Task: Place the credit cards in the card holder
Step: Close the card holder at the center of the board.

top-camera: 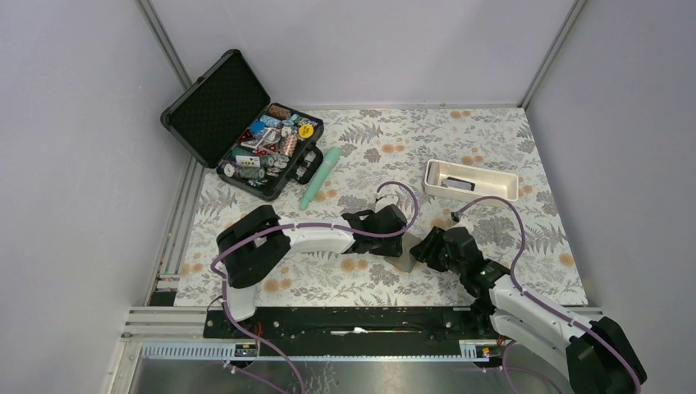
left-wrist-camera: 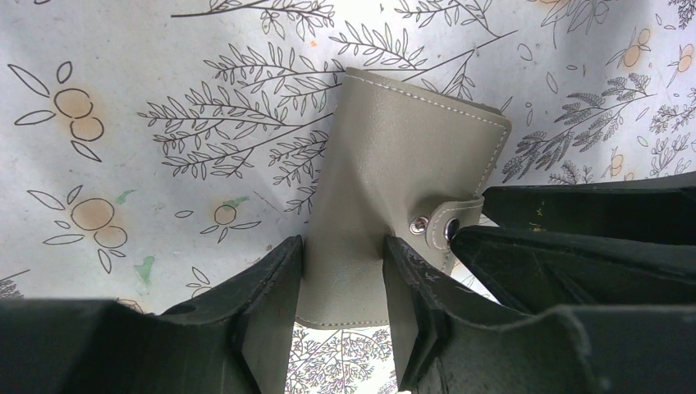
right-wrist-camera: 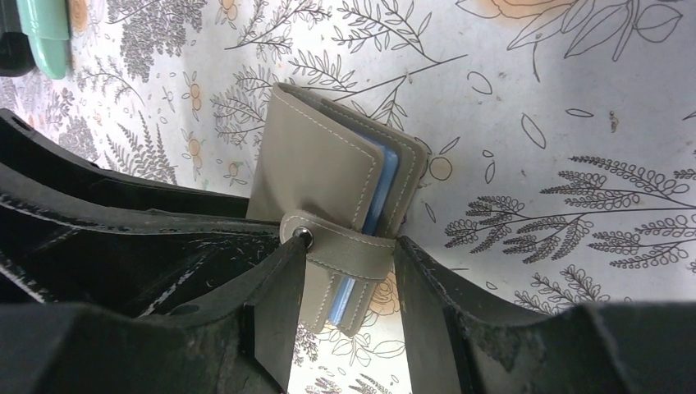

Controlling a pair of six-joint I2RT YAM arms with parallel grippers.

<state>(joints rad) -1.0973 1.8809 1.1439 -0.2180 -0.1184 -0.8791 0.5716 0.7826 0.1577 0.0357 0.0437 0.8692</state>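
Grey-brown stitched folding card holder (blue credit cards showing inside): pinched within left pincer; right pincer astride strap, grip unclear.

The card holder is grey-beige with pale stitching and a silver snap; the cards inside show blue. The tablecloth is white, printed with grey ferns and orange blossoms.
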